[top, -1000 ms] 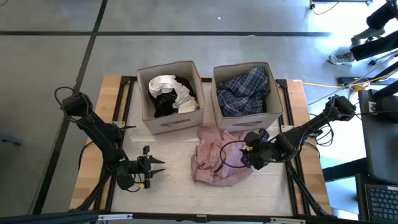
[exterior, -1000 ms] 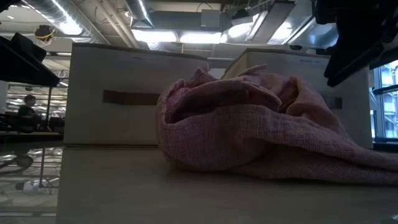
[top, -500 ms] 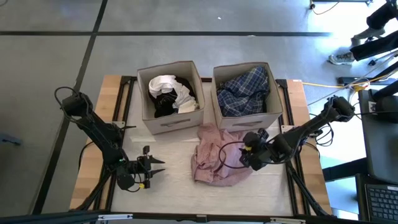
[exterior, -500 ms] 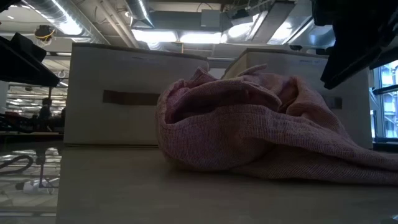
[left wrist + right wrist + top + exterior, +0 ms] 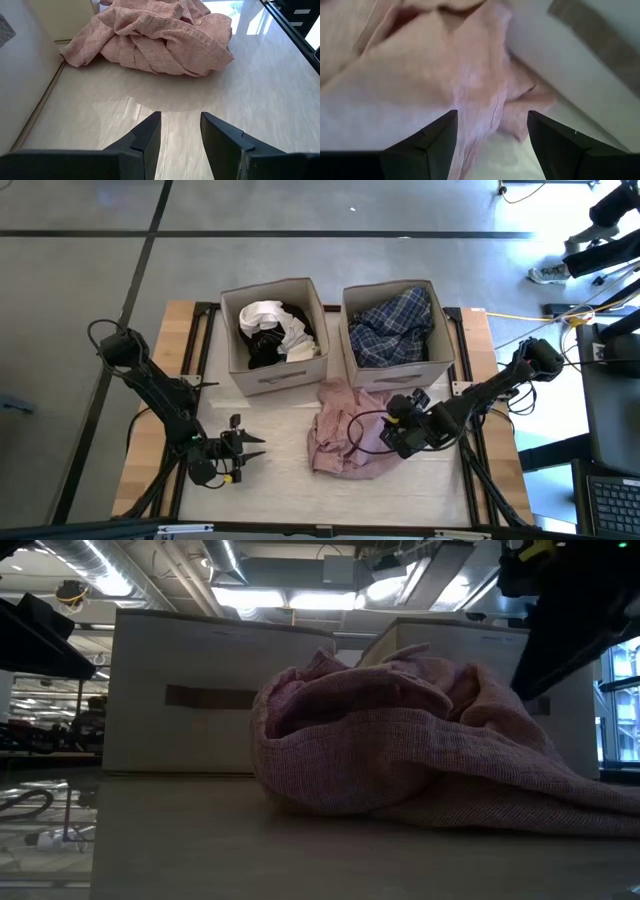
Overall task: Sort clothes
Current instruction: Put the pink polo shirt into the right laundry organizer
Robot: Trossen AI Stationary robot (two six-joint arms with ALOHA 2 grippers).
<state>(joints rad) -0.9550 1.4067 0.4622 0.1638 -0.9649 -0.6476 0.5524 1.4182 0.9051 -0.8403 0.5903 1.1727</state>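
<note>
A dusty-pink garment [image 5: 348, 435] lies crumpled on the table in front of the two beige boxes, its far edge against the right box. My right gripper [image 5: 392, 438] stands open just over the garment's right part, pointing steeply down. In the right wrist view its fingers [image 5: 437, 137] stand on either side of a pink fold [image 5: 480, 95]; I see no touch. My left gripper [image 5: 181, 117] waits open and low over bare table at the near left, facing the garment [image 5: 160, 35]. White and black clothes [image 5: 272, 330] fill the left box; a blue-plaid piece [image 5: 395, 325] fills the right box.
The left box [image 5: 280, 378] and right box [image 5: 445, 330] stand side by side at the table's far middle. Bare tabletop [image 5: 275, 475] lies between my left gripper and the garment. Beyond the table's right edge are a desk and a keyboard [image 5: 615, 505].
My right gripper has sunk toward the pink garment and tipped further downward, staying open. The garment has not moved.
</note>
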